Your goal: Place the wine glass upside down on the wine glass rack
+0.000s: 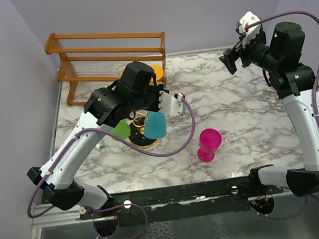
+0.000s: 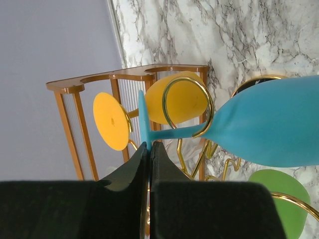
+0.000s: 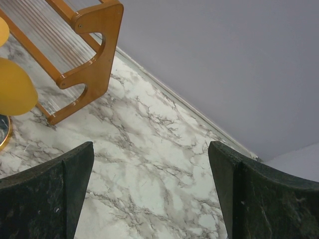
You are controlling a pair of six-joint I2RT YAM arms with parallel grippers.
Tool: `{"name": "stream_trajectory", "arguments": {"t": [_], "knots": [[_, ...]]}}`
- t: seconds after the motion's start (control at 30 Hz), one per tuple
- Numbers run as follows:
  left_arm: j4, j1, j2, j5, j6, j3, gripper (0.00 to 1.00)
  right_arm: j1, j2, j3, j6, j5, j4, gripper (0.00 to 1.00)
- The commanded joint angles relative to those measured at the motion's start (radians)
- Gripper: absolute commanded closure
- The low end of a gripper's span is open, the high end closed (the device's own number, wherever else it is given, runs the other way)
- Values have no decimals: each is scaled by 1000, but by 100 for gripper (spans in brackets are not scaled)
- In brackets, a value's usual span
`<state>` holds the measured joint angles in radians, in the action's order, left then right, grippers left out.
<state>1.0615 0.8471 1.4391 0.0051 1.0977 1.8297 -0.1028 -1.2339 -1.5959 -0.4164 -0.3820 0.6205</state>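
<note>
ok so the left gripper (image 2: 150, 149) has its jaws pinched tight together on the foot of the blue wine glass (image 2: 269, 124). The stem is threaded through one of the gold loops of the wine glass rack (image 1: 144, 143), and the bowl sits on the far side of that loop. So the glass is on the rack's arm but the gripper hasn't let go, and I can't tell if the foot is resting on the wire yet.

The right gripper (image 3: 149, 149) is way off over the marble table (image 1: 247, 120), jaws wide apart and holding nothing.

What I'd worry about:
- Letting go too early. If the foot isn't seated flat on the loop, I reckon the glass drops or swings as soon as the jaws part.
- It's crowded in there. The yellow glass (image 2: 182, 102) is right behind the same loop and the green glass (image 2: 276, 186) is just below the blue bowl, so any swing probably clinks into one of them.
- Backing out. The fingers are bulky and they're right on the foot, so a crooked pull could drag the stem back out of the loop.
- The rack looks light, so a sideways push might tip the whole thing

The pink glass (image 1: 209, 142) is well clear, no issue there
</note>
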Motion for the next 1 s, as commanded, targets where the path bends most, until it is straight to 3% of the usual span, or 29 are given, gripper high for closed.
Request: {"name": "stream_trajectory", "arguments": {"t": [0.0, 0.6, 0.97], "knots": [[-42, 12, -4, -9, -10, -2, 100, 5, 23, 12, -6, -6, -34, 3], [-59, 41, 14, 23, -62, -22, 100, 11, 26, 17, -7, -16, -33, 3], [-18, 42, 10, 92, -109, -22, 93, 12, 25, 21, -12, -11, -34, 2]]}}
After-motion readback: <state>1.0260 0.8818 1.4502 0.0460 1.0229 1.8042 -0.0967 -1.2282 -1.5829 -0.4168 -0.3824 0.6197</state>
